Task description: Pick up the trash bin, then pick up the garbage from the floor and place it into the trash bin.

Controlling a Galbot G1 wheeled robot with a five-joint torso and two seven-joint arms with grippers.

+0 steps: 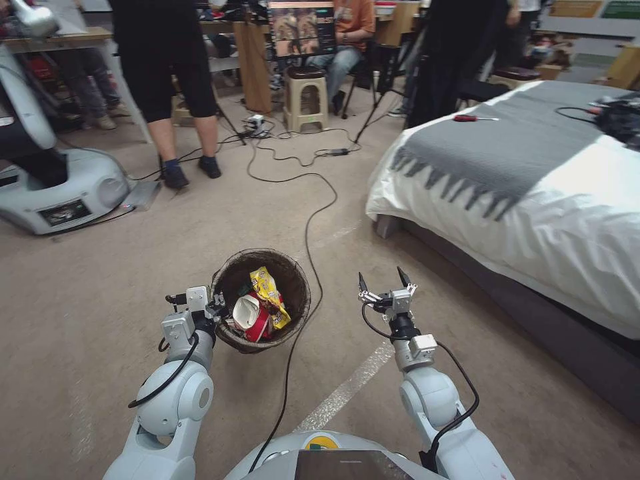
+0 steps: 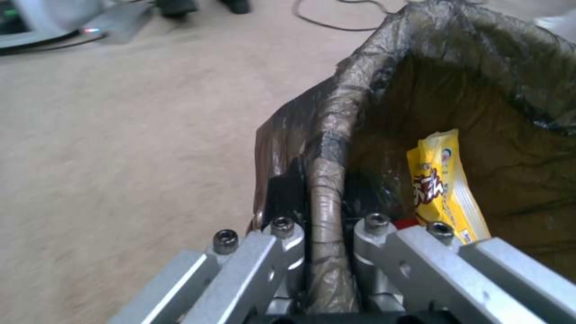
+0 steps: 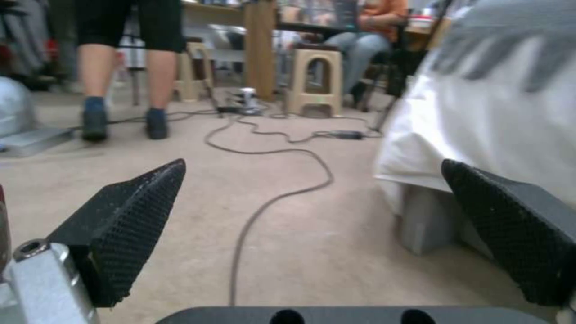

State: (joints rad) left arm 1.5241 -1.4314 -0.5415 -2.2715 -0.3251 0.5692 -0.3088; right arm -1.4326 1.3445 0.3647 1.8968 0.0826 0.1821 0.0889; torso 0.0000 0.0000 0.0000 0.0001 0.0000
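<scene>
The left gripper (image 2: pixel 324 252) pinches the liner-wrapped rim of the trash bin (image 1: pixel 263 303), held off the floor (image 1: pixel 100 320) with wrappers and a cup inside; it looks light, the liner slick (rim seems the sound hold). The right gripper (image 1: pixel 385 283) hangs spread, empty, beside it

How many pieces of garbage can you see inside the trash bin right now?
At least 3: a yellow snack wrapper, and a red-and-white paper cup and a dark green piece beside it, in the trash bin held at its rim by the left gripper. More may be hidden underneath.
</scene>
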